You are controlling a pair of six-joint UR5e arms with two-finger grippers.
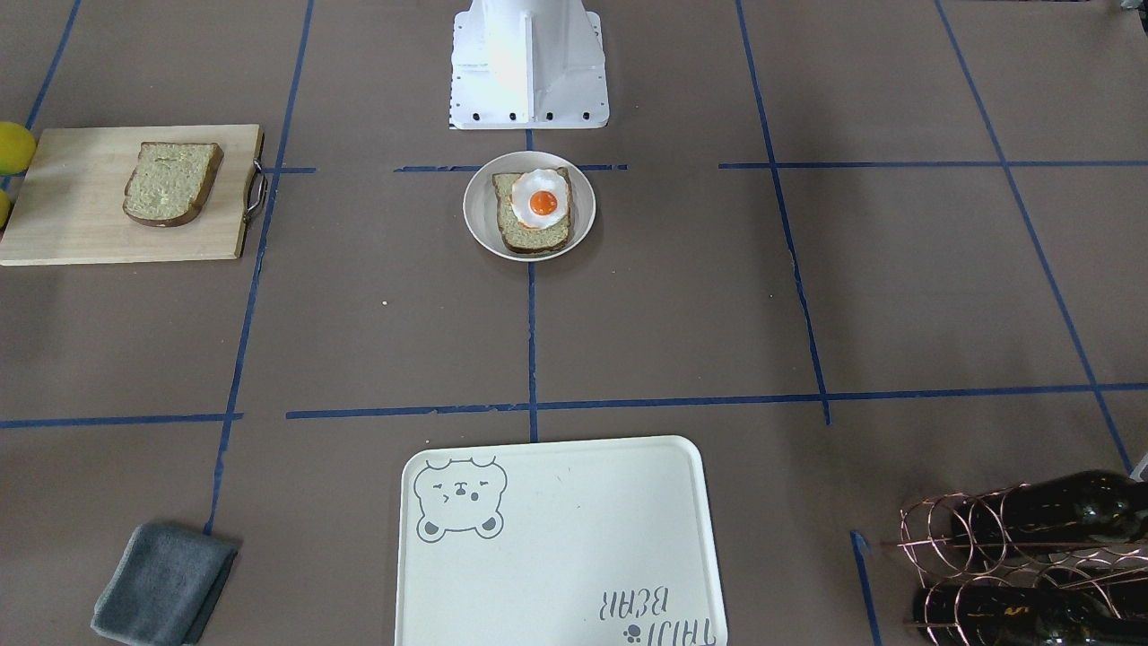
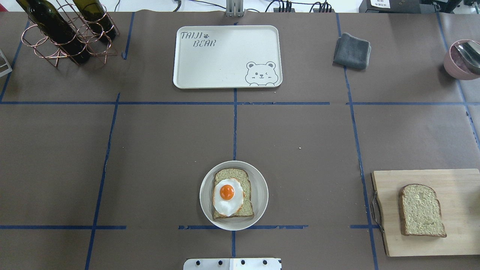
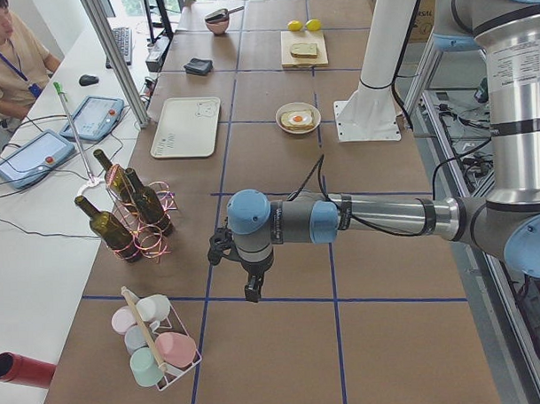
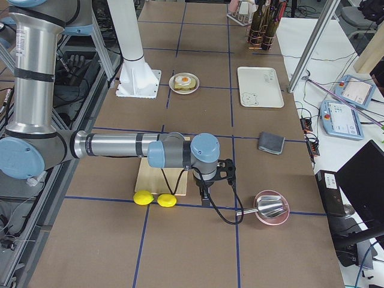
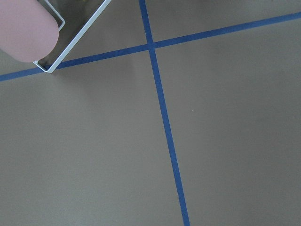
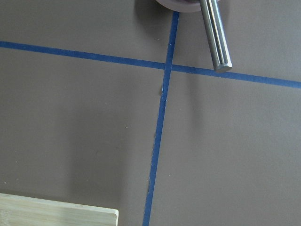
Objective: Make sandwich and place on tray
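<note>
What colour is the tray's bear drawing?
Grey bear drawing on the cream tray; best in overhead exterior view.

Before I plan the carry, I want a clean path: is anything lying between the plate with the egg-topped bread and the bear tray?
Nothing visible does. Only bare table with blue tape lies between the plate and the tray; the bottle rack and grey cloth sit off to the sides.

Two bread slices (image 2: 233, 174) (image 2: 422, 210), one egg (image 2: 228, 197), one plate (image 2: 206, 195), one tray (image 2: 225, 56), one board (image 2: 461, 210), one cloth (image 2: 352, 50), two lemons (image 4: 143, 197) (image 4: 167, 200).
</note>
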